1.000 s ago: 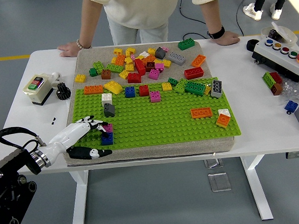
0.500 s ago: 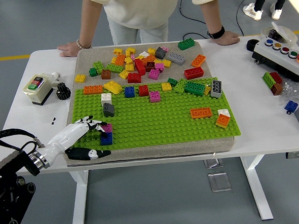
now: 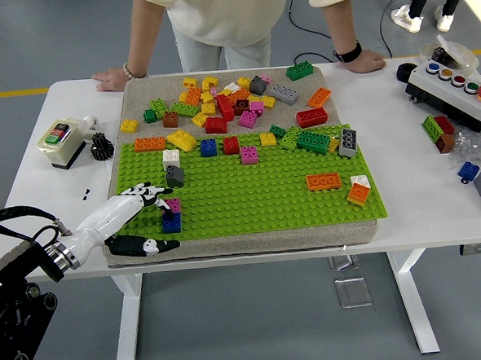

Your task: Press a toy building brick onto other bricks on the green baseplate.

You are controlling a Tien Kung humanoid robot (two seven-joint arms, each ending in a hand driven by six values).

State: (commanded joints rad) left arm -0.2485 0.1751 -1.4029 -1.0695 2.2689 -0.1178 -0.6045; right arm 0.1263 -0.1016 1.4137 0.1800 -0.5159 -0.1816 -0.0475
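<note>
The green baseplate (image 3: 257, 191) lies on a beige mat. Near its front left corner a magenta brick (image 3: 173, 206) sits directly behind a blue brick (image 3: 172, 223). My left hand (image 3: 141, 209) reaches in from the lower left, its white fingers (image 3: 147, 194) stretched out just left of the magenta brick, with the thumb (image 3: 147, 247) lying on the mat's front edge. The hand holds nothing. A grey brick (image 3: 175, 177) and a white brick (image 3: 171, 159) stand just behind it. My right hand is out of sight.
Loose bricks (image 3: 227, 99) lie piled on the mat behind the plate. More bricks stand along the plate's back edge and at its right, such as an orange one (image 3: 324, 181). A person leans with both hands (image 3: 110, 76) on the table's far edge. Button boxes (image 3: 58, 142) (image 3: 451, 85) flank the mat.
My left hand's fingers have lifted slightly and shifted back, away from the magenta brick's top. The bricks have not moved.
</note>
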